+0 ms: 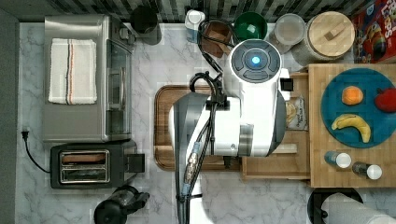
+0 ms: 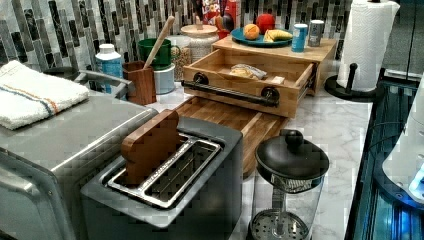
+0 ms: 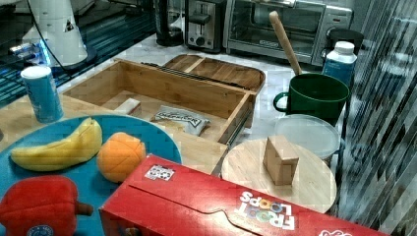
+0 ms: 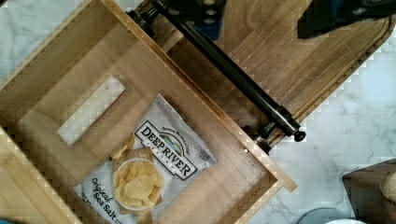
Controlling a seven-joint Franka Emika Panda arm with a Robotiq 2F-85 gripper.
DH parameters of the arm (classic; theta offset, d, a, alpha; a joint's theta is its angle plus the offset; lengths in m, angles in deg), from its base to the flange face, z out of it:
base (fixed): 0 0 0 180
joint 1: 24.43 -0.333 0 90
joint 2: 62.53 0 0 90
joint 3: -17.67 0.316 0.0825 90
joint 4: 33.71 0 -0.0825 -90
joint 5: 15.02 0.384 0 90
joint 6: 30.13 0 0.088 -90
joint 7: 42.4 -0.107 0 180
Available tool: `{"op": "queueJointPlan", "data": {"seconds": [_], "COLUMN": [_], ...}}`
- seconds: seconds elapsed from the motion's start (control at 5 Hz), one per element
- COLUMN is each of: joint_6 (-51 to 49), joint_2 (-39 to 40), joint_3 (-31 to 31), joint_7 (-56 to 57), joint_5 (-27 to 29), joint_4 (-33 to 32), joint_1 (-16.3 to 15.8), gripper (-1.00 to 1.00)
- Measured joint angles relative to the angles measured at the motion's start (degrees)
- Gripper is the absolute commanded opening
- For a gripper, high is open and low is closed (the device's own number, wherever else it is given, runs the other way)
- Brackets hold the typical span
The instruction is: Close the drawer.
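1. The drawer is seen pulled well out from under the light wood top near the back of the marble counter, its front overhanging the walnut cutting board; the closing is judged not yet begun.
2. The black bar handle is seen free along the drawer front, with nothing touching it in the left view.
3. The arm is seen above the drawer in the top view; whether the jaws are wide or narrow cannot be told.
4. What is judged left: the front is to be reached and the drawer pushed fully in under the top.
5. Inside the drawer, one bag of Deep River chips and one small pale bar are counted.
6. On the blue plate, one banana, one orange and one red apple are counted; two small bottles stand beside it.
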Motion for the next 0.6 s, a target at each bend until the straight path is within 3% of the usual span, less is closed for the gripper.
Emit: {"op": "queueJointPlan", "data": {"seconds": [0.2, 0.4, 0.6], "joint_6": [0.01, 0.28, 1.44], "joint_2": [0.33, 0.75, 0.79], "joint_3": [0.00, 0.00, -0.39], "joint_7": [0.02, 0.02, 0.18], "joint_5": [-0.11, -0.68, 0.28], "joint_4": [-0.06, -0.45, -1.51], "joint_1": [0.00, 0.02, 0.00], "gripper": [-1.00, 1.00, 1.00]}}
